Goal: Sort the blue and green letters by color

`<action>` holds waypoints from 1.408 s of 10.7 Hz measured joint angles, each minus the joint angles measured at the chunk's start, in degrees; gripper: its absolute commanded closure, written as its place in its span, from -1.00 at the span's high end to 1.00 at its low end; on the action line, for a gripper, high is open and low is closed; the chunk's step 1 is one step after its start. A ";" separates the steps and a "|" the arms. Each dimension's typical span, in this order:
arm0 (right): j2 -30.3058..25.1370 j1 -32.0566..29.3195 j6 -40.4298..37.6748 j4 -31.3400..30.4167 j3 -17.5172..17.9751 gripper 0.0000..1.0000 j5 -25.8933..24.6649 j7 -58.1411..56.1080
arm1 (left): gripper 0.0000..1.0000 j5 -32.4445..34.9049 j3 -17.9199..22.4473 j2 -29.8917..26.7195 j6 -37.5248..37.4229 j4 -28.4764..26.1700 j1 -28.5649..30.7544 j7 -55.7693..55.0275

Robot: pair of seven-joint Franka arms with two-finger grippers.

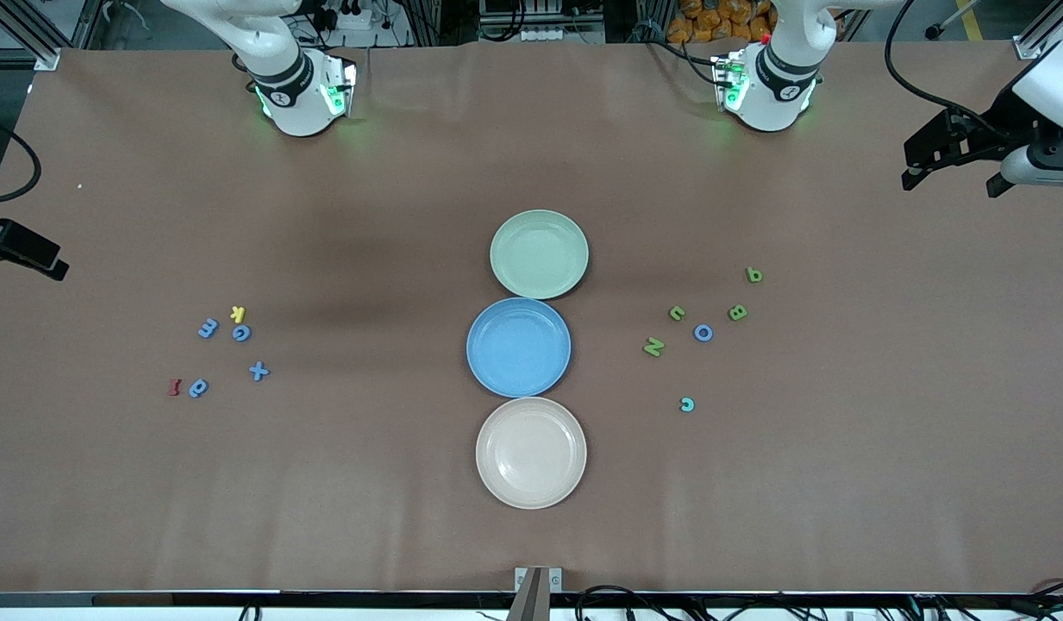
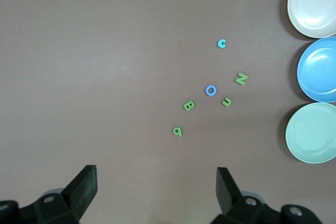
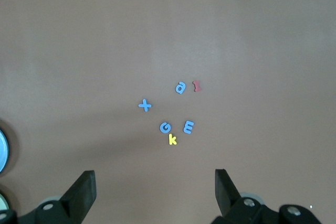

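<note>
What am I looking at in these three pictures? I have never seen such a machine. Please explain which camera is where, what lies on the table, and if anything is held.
These are two robot arms at a brown table. The big picture looks down from across the table; the white arm bases stand along its top. The other two pictures come from cameras on each arm's wrist, looking down past the arm's own pincer.

The left pincer and the right pincer are both open, hold nothing, and wait high over the table.

In the middle stand a green plate, a blue plate and a beige plate, all without letters.

Toward the right arm's end lie four blue letters, a yellow K and a dark red I. Toward the left arm's end lie four green letters, a blue O and a turquoise c.
</note>
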 measured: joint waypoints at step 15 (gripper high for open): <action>0.56 0.00 0.68 -0.28 -0.05 1.00 0.00 0.00 | 1.00 0.00 0.18 2.91 0.94 -3.24 0.51 -0.98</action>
